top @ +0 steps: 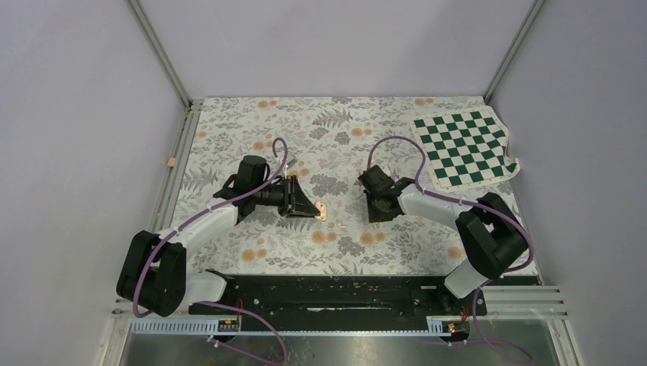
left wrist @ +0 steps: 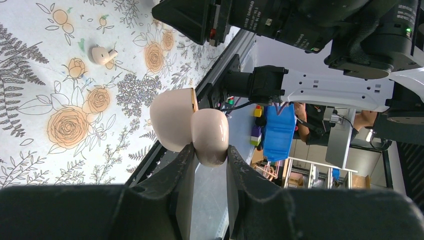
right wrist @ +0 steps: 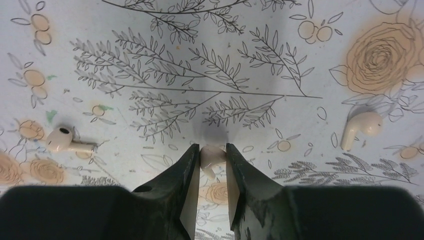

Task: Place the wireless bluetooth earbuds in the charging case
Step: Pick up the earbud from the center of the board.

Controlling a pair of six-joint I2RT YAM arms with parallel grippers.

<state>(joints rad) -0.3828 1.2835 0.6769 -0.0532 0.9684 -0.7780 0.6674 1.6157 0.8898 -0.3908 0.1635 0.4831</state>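
My left gripper [left wrist: 210,150] is shut on the pale peach charging case [left wrist: 210,135] and holds it above the floral cloth. The case's lid [left wrist: 172,120] is swung open to the left. In the top view the case [top: 321,211] sits at the tip of the left gripper [top: 311,207]. My right gripper [right wrist: 212,150] points down at the cloth. One cream earbud [right wrist: 212,156] is pinched between its fingertips, stem toward the camera. Two more earbuds lie on the cloth, one to the left [right wrist: 65,141] and one to the right [right wrist: 361,127]. The left wrist view shows one earbud [left wrist: 102,54] lying beyond the case.
A green-and-white checkered mat [top: 465,146] lies at the back right of the floral cloth [top: 305,130]. The black base rail [top: 336,293] runs along the near edge. Grey walls and metal posts close in the sides and back.
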